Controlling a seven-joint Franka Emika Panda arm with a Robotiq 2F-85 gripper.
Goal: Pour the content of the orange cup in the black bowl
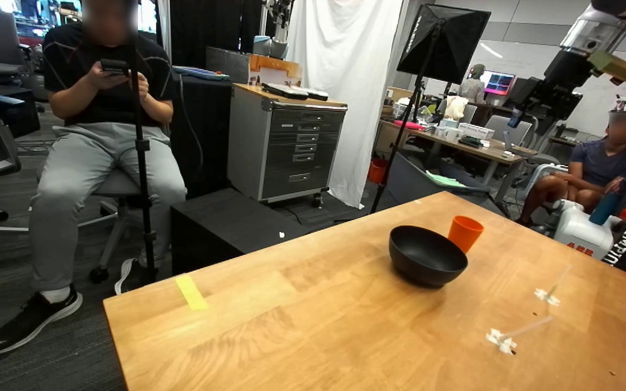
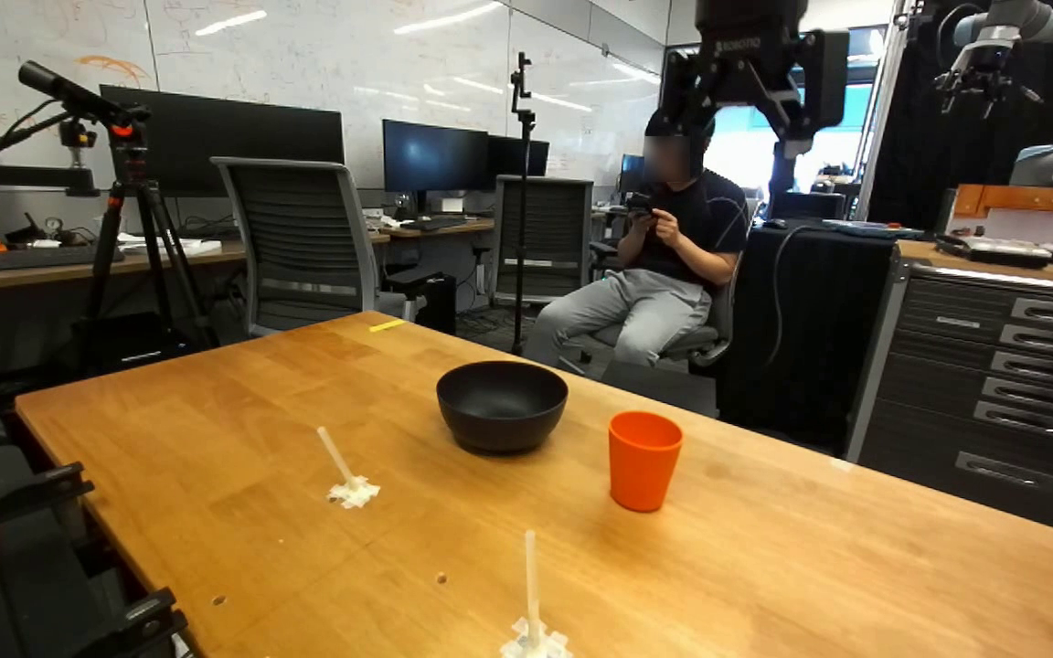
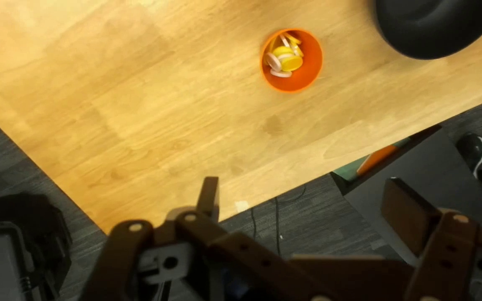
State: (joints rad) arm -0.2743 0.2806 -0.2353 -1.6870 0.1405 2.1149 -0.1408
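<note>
The orange cup (image 1: 465, 231) (image 2: 643, 461) (image 3: 311, 62) stands upright on the wooden table. In the wrist view its content (image 3: 285, 58) shows as a small heap of yellow and pale pinkish bits at the bottom. Beside the cup, a short gap apart, sits the black bowl (image 1: 427, 260) (image 2: 501, 411) (image 3: 437, 29); its visible inside looks bare, and the wrist view cuts it off at the top right. My gripper (image 3: 302, 179) (image 2: 739, 151) hangs high above the table, well clear of cup and bowl. Its jaws are wide apart with nothing between them.
Two thin translucent sticks (image 2: 532, 576) (image 2: 336, 457) rise from white tape on the table (image 2: 243, 439). Yellow tape (image 1: 191, 291) marks a far corner. Past the table's edge are a black box (image 1: 231, 222), a light stand, and seated people.
</note>
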